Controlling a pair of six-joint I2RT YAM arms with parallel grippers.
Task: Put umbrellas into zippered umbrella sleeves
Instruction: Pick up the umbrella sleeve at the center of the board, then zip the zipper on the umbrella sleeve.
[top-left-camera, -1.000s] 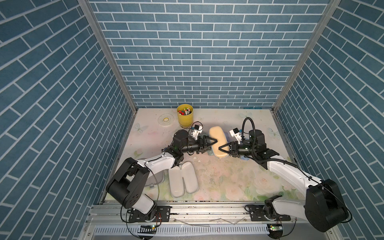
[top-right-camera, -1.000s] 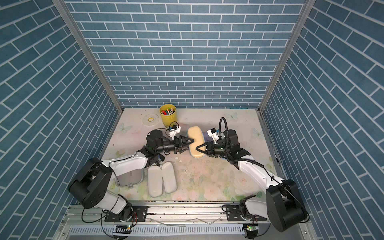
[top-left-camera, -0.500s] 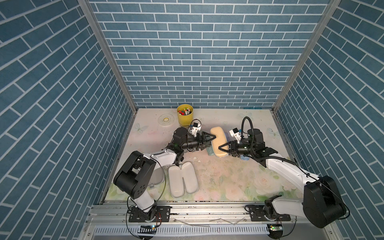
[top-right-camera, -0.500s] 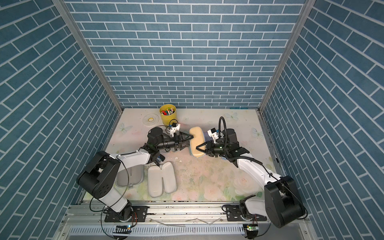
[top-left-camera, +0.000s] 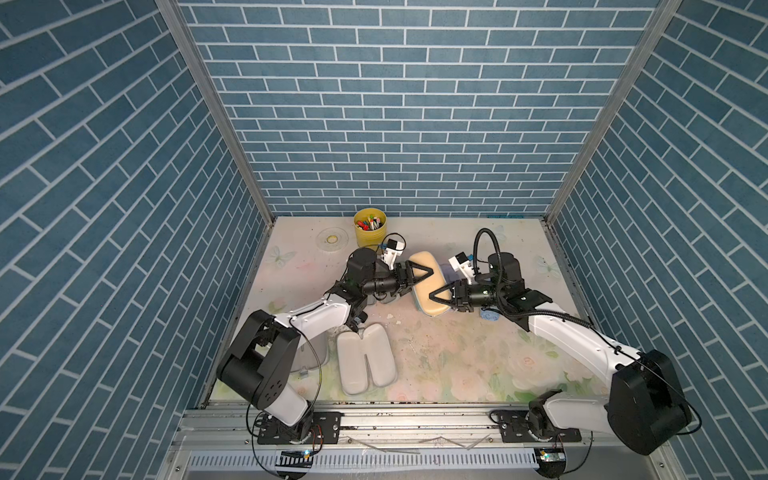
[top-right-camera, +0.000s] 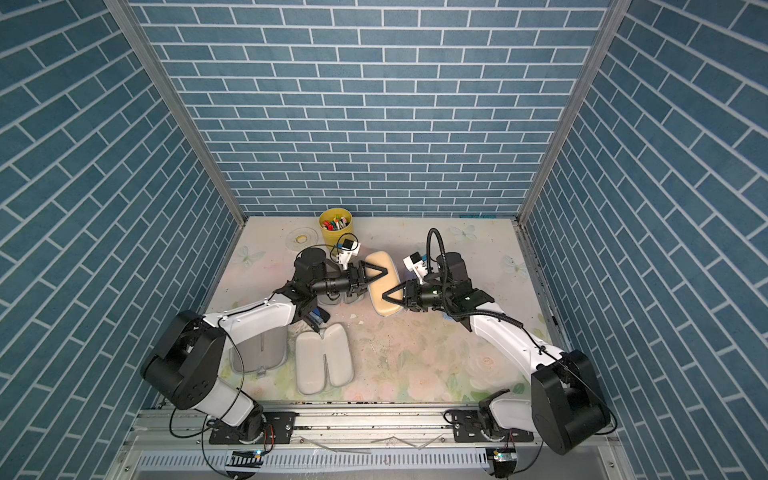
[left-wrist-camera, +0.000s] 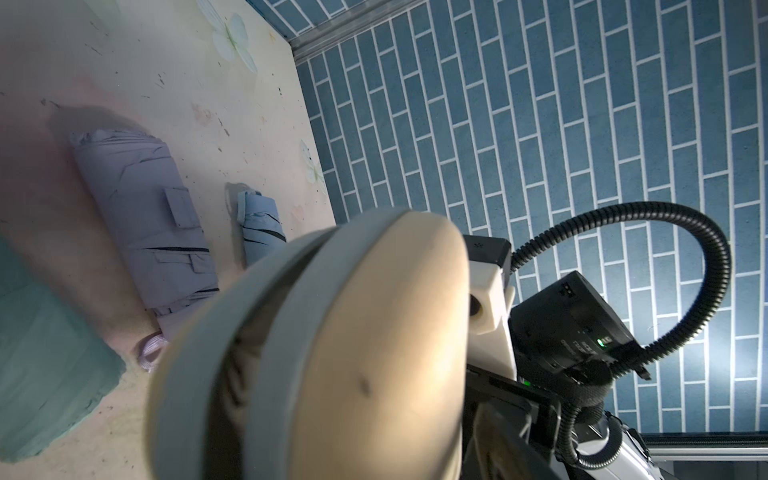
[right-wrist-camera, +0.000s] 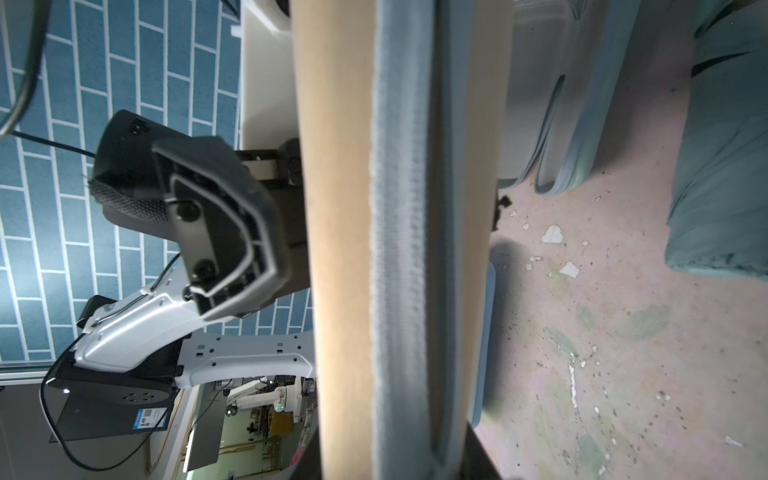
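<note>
Black left jaws, left of centre, stand apart astride the upper end of the cream-tan sleeve (top-left-camera: 420, 296); contact unconfirmed. Sleeve on edge at frame centre, seam gaping. Right jaws clamped on its lower end. Judged: closing stage; next, locate the zip pull.

Robot lab test cell: brick-print panels (top-left-camera: 395, 124) boxing in a floral table (top-left-camera: 457, 353), left arm (top-left-camera: 320, 318) and right arm (top-left-camera: 569, 336) bolted to a metal rail (top-left-camera: 415, 424) at the table's front edge, cluttered workroom (right-wrist-camera: 249, 415) glimpsed beyond it.

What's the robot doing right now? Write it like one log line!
right gripper: grips cream-tan sleeve | left gripper: straddles its far end | zip: open
</note>
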